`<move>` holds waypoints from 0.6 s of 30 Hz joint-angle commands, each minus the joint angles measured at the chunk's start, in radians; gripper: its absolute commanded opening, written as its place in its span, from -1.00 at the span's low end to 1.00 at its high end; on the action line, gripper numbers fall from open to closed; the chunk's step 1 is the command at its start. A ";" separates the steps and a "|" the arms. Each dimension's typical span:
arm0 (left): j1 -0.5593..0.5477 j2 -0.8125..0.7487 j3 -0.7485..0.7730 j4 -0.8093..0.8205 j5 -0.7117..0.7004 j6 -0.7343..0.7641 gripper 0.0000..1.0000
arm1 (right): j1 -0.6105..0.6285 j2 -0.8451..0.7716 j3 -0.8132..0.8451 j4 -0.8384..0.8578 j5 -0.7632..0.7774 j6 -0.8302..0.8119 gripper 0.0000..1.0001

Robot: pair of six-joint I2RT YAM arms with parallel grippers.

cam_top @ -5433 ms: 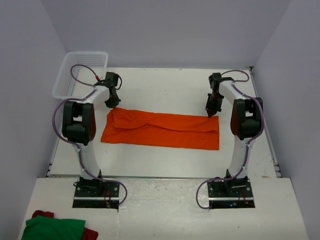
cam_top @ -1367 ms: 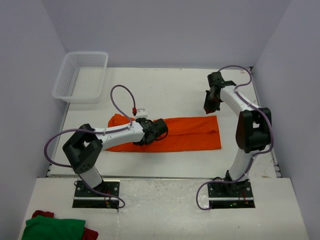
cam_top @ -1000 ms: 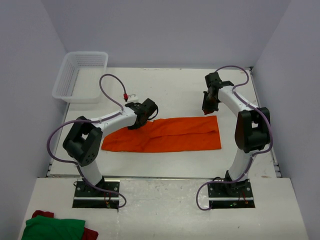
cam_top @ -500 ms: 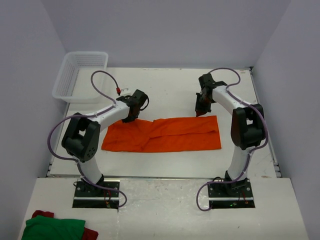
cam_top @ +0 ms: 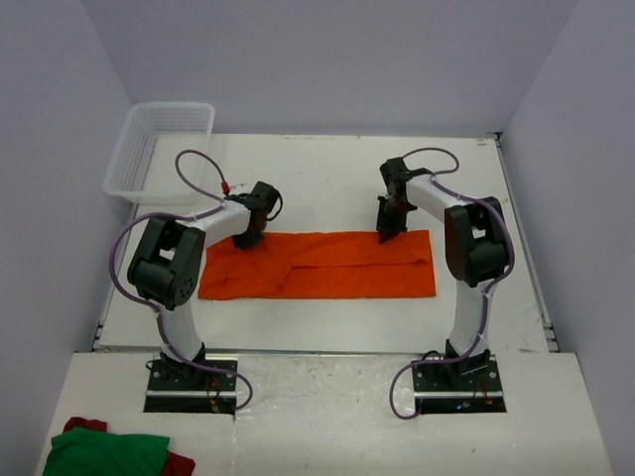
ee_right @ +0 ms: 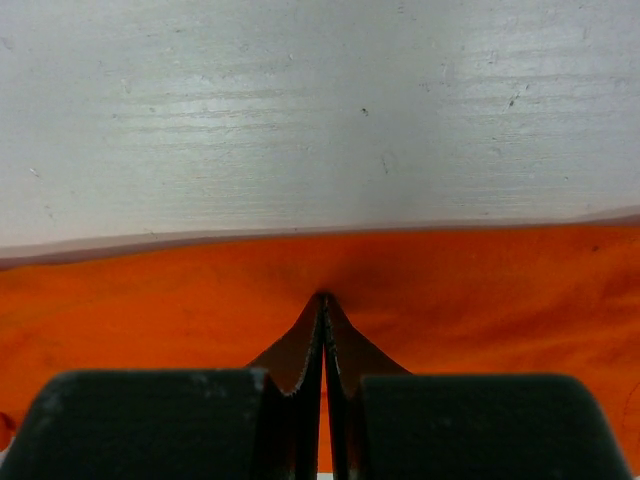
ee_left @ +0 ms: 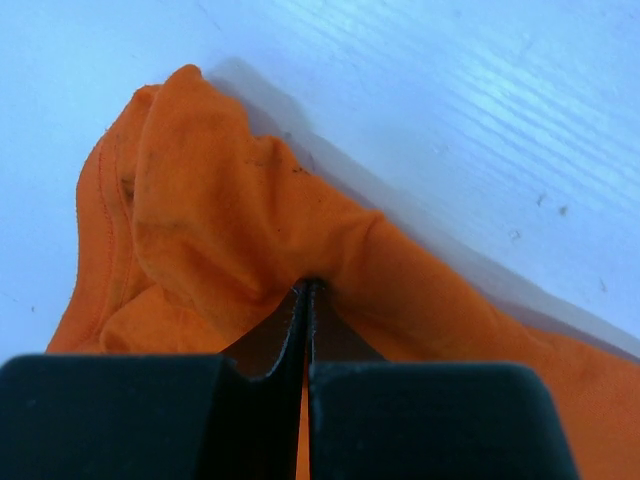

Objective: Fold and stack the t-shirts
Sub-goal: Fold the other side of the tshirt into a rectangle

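Note:
One orange t-shirt lies folded into a long flat strip across the middle of the table. My left gripper is shut, and its tips press down on the strip's far edge near the left end. In the left wrist view the shut gripper meets bunched orange t-shirt fabric, with a seamed hem to the left. My right gripper is shut too, with its tips on the far edge toward the right end. The right wrist view shows that gripper dimpling the smooth orange t-shirt just inside its edge.
A clear plastic basket stands at the far left corner. Green cloth with a bit of red under it lies on the near ledge at the left, beside the left arm's base. Walls close in the table on three sides.
The left gripper swung from over the strip back to its far edge, then came down on that edge near the left end. The right gripper moved left and down onto the far edge.

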 commanded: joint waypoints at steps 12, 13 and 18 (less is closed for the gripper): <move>0.103 -0.006 -0.025 0.052 0.012 0.070 -1.00 | -0.002 0.050 0.035 -0.007 0.022 0.057 -1.00; 0.103 -0.016 -0.025 0.055 0.014 0.071 -1.00 | -0.004 0.045 0.029 -0.001 0.022 0.057 -1.00; 0.099 -0.075 -0.030 0.039 0.008 0.050 -1.00 | -0.002 0.001 0.018 0.007 0.039 0.078 -1.00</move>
